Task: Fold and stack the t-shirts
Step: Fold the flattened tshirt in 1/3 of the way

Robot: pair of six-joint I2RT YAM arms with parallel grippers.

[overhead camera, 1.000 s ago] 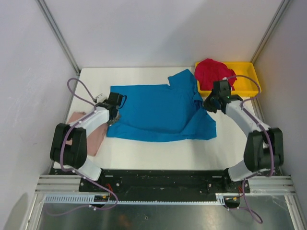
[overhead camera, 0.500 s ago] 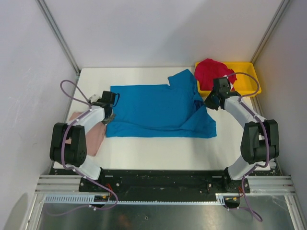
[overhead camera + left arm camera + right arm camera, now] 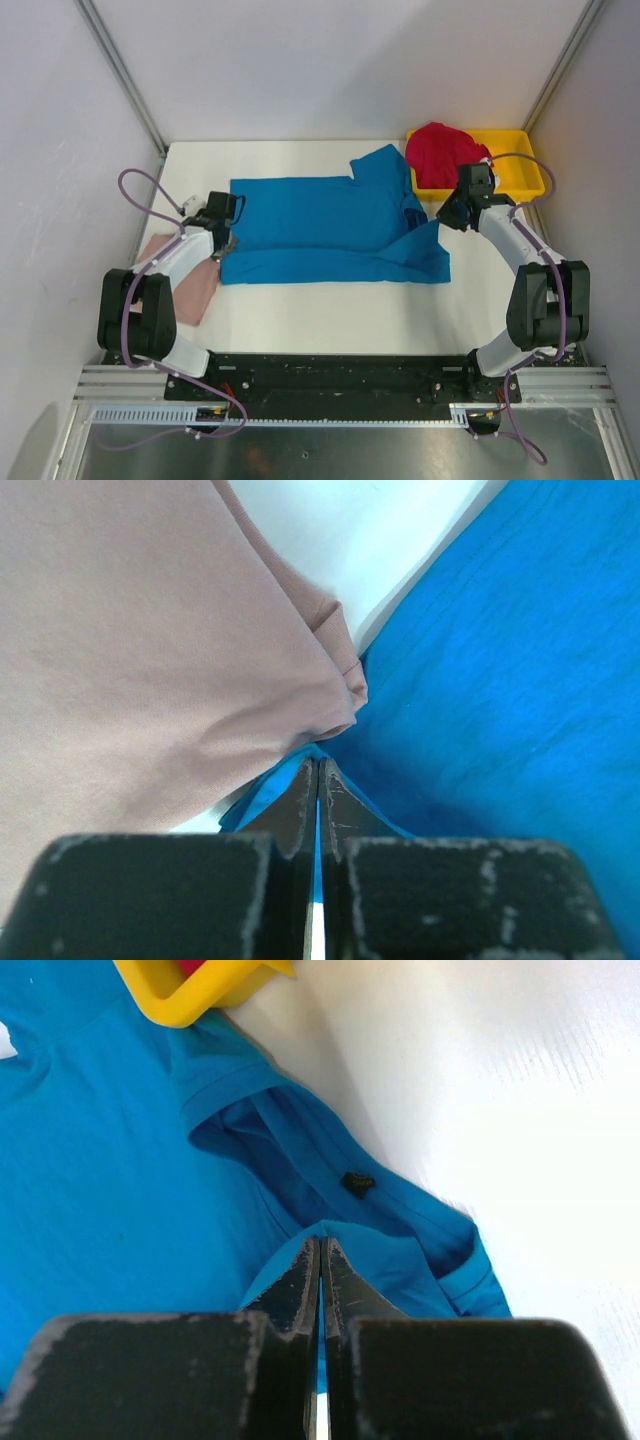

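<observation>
The bright blue t-shirt [image 3: 320,225] lies spread across the table's middle, its near part folded over. My left gripper [image 3: 226,240] is shut on its left edge [image 3: 290,775], beside the dusty pink t-shirt [image 3: 185,275], which also fills the upper left of the left wrist view [image 3: 130,650]. My right gripper [image 3: 452,213] is shut on the blue shirt's right edge [image 3: 330,1232], near the collar. The crimson red t-shirt [image 3: 442,150] lies bunched in the yellow tray.
The shallow yellow tray [image 3: 522,178] stands at the back right; its corner shows in the right wrist view [image 3: 190,1000]. Metal frame posts and white walls stand close on both sides. White table shows in front of the shirt.
Both grippers have moved outward and slightly back with the blue shirt's edges, pulling the near folded part tauter and straighter; the shirt's front edge has shifted back.
</observation>
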